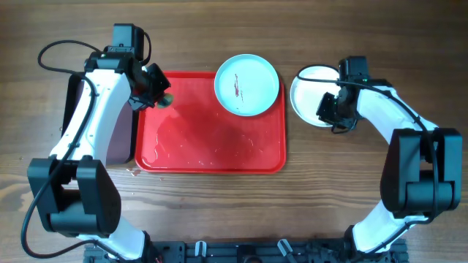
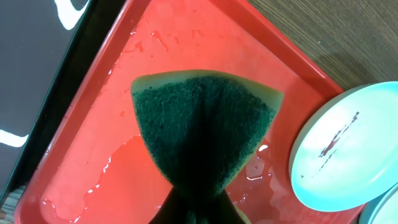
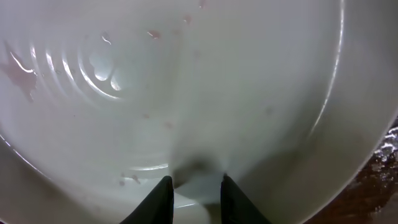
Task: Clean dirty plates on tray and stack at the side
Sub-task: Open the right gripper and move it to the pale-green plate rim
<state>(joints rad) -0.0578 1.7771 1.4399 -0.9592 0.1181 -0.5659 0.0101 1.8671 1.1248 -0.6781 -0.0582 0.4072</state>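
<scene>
Overhead is bright and even, shadows pretty soft. Wet glints all over the red tray. Left wrist is sharp, sponge dark down its middle. Right wrist: white plate shows clear glints, pinkish drops.

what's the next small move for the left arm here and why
Probably slide the left gripper, shut on the green sponge, to the right across the red tray to the turquoise plate. That plate shows a dark red smear, and the sponge hangs over the tray's far left corner, well apart from it.
</scene>
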